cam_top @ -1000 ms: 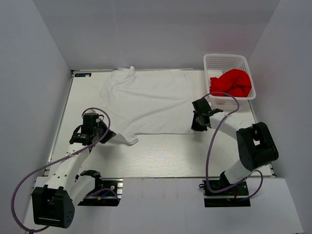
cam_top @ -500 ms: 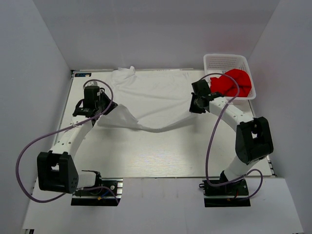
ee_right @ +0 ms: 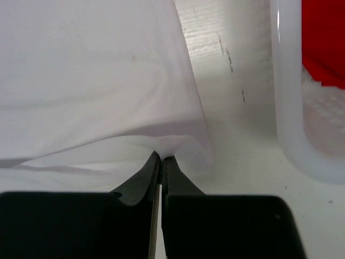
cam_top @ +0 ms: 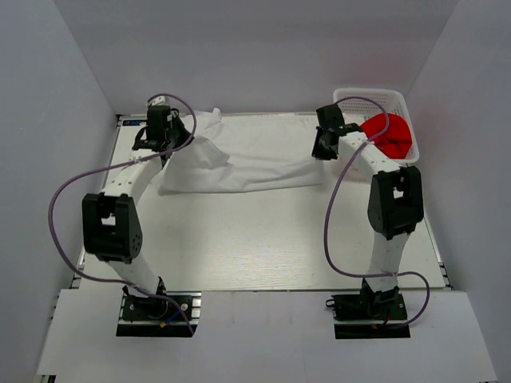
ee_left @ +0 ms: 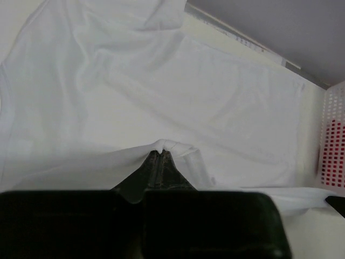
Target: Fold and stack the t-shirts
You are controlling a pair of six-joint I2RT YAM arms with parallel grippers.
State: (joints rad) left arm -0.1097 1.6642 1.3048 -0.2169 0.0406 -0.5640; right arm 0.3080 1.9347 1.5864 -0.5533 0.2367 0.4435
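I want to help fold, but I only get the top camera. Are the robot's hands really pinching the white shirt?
Observer: Yes. The left wrist camera shows the left gripper shut, with a fold of the white t-shirt bunched over its tips.
Operator: And the other hand?
Observer: The right wrist camera shows the right gripper shut on the shirt's edge, with bare table between that edge and the basket wall.
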